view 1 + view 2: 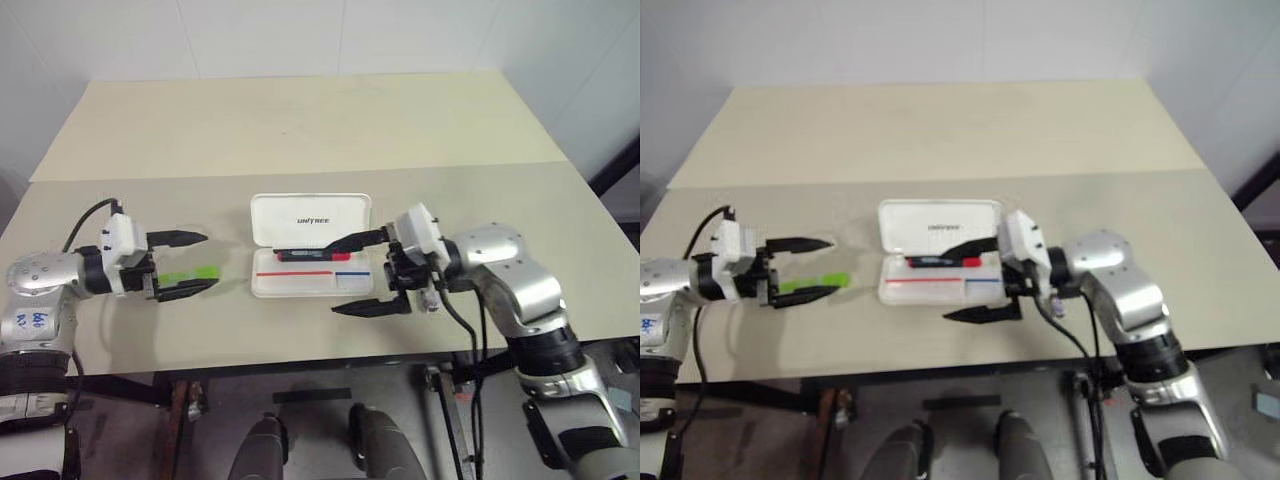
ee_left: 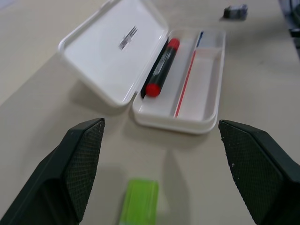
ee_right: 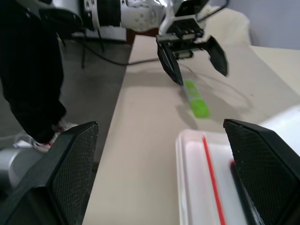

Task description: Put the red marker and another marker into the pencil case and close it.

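The light is bright and soft. The table (image 1: 300, 130) looks pale and even, with no shiny spots. Small soft shadows lie under the case (image 1: 311, 247) and under both grippers. In the left wrist view the green marker (image 2: 139, 202) near the case looks blurry, but the black fingers (image 2: 79, 161) look sharp.

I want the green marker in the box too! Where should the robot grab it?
Around the middle of the green marker, I think, one finger on each long side. It lies flat on the table with room all round, and the open left gripper is already at its end, so come from the left.
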